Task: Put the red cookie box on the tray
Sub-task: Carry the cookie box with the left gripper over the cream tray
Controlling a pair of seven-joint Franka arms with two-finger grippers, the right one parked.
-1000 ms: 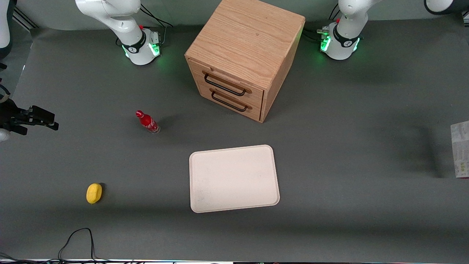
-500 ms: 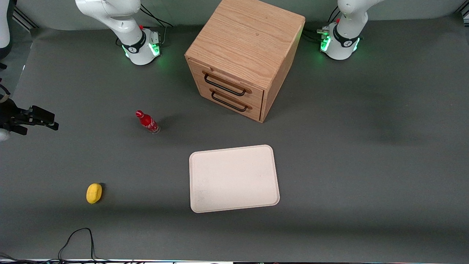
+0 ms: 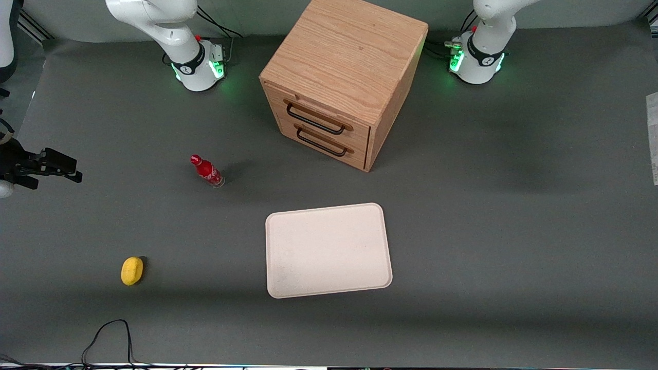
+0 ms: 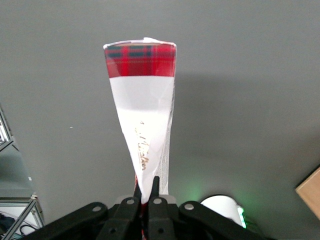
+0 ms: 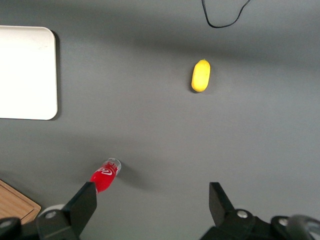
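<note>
Front view: grey table (image 3: 514,231), gripper (image 4: 148,196) aloft.

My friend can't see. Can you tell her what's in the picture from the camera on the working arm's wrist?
The pincer is shut on the red cookie box, a flat box with a red tartan end and a whitish panel, held up above the bare grey table. A corner of the wooden cabinet and a white robot base with a green light also show.

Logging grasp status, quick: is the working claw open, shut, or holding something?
Left claw: shut on the red cookie box, lifted above the table.
</note>
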